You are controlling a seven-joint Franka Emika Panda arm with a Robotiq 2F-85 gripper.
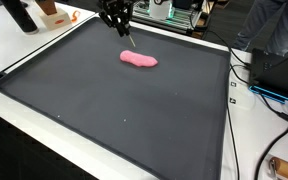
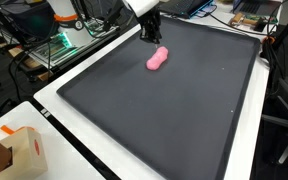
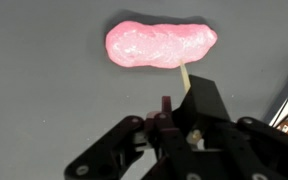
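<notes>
Robotiq gripper point(image 1: 120, 24) at upper centre of frame in an exterior view, above the far part of the black mat point(image 1: 134, 120). Fingers drawn together and clamped on a thin wooden stick point(image 3: 184, 72), which slants down from them. Wrist view: stick tip hovers above the pink putty lump point(image 3: 161, 45), upper centre of that frame. Lump lies flat on the mat, elongated, upper middle in both exterior views point(image 2: 157, 59). Mat rests on a white table point(image 1: 256, 140). Cardboard box point(image 2: 24, 152) at lower left, off the mat, well apart from the lump
</notes>
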